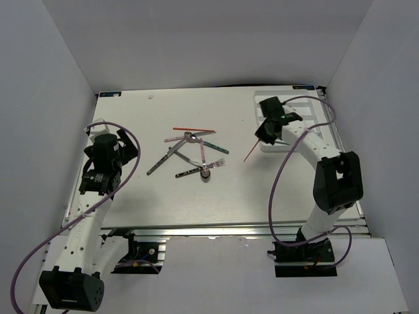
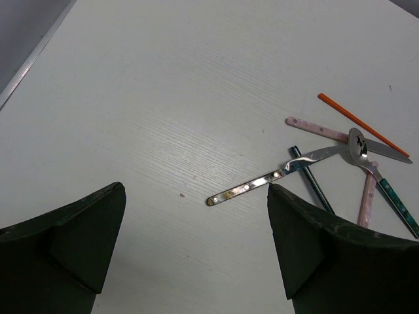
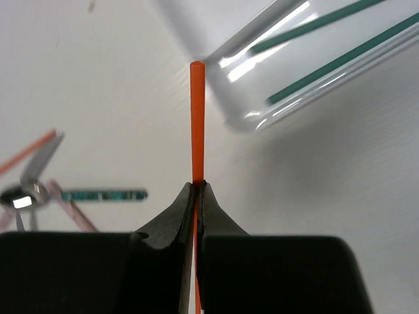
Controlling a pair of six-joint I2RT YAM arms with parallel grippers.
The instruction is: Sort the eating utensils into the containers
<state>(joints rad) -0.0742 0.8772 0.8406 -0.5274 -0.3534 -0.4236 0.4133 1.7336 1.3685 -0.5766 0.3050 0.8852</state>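
My right gripper (image 3: 198, 186) is shut on a thin orange stick (image 3: 197, 118) that juts out past its fingertips. From above, this gripper (image 1: 265, 134) hovers at the near left corner of the white tray (image 1: 270, 150), and the held stick (image 1: 252, 154) slants down to the left. Two dark green sticks (image 3: 314, 26) lie in a tray compartment (image 3: 262, 111). My left gripper (image 2: 196, 190) is open and holds nothing, high over the table's left side. The other utensils lie in a pile (image 1: 190, 154) mid-table, among them a second orange stick (image 2: 357, 124), a spoon (image 2: 357, 145) and a fork (image 1: 213, 163).
A pink-handled piece (image 2: 314, 129), a green-handled piece (image 2: 396, 199) and a dark stick (image 2: 311, 186) cross one another in the pile. White walls enclose the table on three sides. The right arm's purple cable (image 1: 275, 190) loops over the table's right half.
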